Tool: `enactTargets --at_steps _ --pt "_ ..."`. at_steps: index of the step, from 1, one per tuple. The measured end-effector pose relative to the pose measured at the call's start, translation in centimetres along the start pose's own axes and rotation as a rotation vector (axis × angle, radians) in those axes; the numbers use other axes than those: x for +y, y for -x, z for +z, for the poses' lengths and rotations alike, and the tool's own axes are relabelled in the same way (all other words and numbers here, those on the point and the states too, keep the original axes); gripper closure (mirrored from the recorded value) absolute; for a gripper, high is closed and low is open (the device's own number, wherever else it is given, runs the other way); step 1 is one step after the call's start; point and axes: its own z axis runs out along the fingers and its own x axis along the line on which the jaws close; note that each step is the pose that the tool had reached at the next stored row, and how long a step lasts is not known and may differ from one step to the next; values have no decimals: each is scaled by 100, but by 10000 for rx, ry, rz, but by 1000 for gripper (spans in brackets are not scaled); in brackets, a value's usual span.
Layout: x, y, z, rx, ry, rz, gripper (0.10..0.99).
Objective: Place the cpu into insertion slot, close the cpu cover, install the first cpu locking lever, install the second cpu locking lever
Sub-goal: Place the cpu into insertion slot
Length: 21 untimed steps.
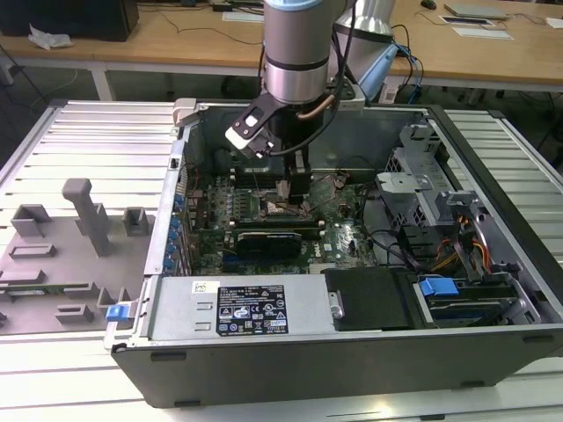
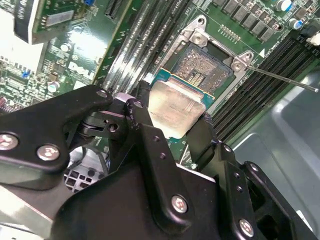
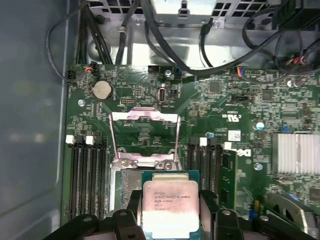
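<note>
Two fingers (image 2: pixel 200 137) of my gripper (image 2: pixel 172 120) are clamped on opposite edges of the cpu (image 3: pixel 171 206), whose pale metal top faces up in both wrist views. Just beyond it lies the insertion slot (image 2: pixel 202 65), its glinting contact field partly covered by the chip. Whether the chip rests on it or hangs just above, I cannot tell. So I judge that the first step, the placing, is in hand and not finished. Finishing it calls for the chip to sit square to the socket rim and level, with no sideways slide over the contacts. Farther on, the cpu cover (image 3: pixel 145 117) stands swung open and a thin locking lever (image 2: pixel 280 77) juts free. Around all this spreads the green motherboard (image 3: pixel 225 100), inside the open case (image 1: pixel 352 360).
</note>
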Motion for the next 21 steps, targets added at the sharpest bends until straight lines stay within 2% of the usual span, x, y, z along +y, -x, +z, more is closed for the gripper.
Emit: enactTargets --at_steps 11,21 --pt "-55 -144 180 -7 1 95 545" --pt "-108 -184 324 -8 1 98 545"
